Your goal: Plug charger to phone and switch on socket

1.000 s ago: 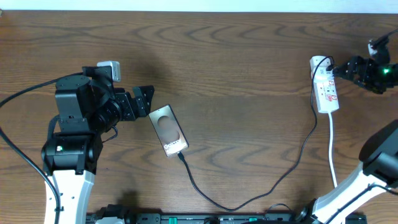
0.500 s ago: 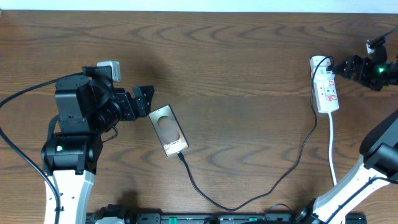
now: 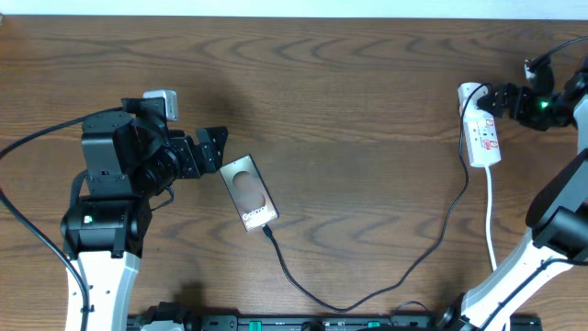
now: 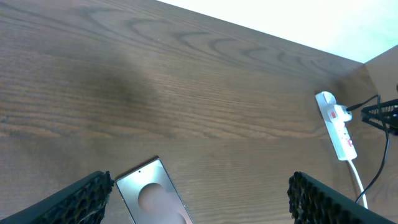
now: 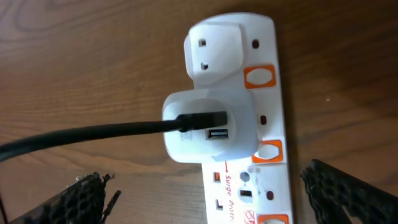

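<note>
The phone lies flat on the table, shiny back up, and also shows in the left wrist view. The thin black charger cable runs from the phone's near end in a loop to a white adapter in the socket. My left gripper is open and empty just left of the phone's far end. My right gripper is open over the socket's far end, its fingers on either side of the strip. Orange switches show beside the adapter.
A white cord runs from the socket toward the table's front edge. The socket also shows far off in the left wrist view. The right arm's base stands at the front right.
My right gripper has moved left, closer over the socket's far end. The left arm, phone and cable have not moved.
</note>
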Action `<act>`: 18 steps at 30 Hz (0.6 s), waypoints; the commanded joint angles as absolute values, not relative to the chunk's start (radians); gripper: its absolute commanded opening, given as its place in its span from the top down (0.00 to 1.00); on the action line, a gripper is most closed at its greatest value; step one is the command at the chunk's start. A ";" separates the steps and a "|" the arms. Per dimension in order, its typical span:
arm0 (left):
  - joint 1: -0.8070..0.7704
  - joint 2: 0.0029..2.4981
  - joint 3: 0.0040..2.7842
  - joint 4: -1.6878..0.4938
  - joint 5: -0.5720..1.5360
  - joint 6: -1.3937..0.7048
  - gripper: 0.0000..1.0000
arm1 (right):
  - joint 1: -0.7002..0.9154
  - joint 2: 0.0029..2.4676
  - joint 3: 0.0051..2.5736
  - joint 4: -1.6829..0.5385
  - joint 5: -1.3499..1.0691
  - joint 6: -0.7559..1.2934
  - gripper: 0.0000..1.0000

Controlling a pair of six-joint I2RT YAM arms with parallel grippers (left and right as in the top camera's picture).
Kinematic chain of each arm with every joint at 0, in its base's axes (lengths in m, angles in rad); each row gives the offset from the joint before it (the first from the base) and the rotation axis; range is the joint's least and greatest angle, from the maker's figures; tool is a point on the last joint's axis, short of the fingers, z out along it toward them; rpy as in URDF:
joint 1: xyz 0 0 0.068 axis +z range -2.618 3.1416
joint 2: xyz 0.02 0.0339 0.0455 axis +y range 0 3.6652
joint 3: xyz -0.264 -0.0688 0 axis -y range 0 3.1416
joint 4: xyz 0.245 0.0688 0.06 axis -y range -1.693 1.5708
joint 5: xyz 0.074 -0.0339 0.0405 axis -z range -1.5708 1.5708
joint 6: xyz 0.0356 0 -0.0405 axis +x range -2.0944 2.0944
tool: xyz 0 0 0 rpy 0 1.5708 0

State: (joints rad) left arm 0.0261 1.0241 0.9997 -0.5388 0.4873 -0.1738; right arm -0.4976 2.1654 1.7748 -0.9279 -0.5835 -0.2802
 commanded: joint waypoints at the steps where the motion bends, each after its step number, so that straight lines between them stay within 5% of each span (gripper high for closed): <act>1: 0.031 1.025 1.017 -0.538 0.479 -0.150 0.08 | -0.480 2.179 1.740 -0.907 -0.586 -0.273 0.01; 18: 0.031 1.025 1.017 -0.538 0.479 -0.150 0.08 | -0.428 2.179 1.640 -0.804 -0.586 -0.273 0.01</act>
State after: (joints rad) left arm 0.0261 1.0241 0.9997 -0.5388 0.4873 -0.1677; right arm -0.4400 2.1662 1.6459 -0.8139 -0.5747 -0.2752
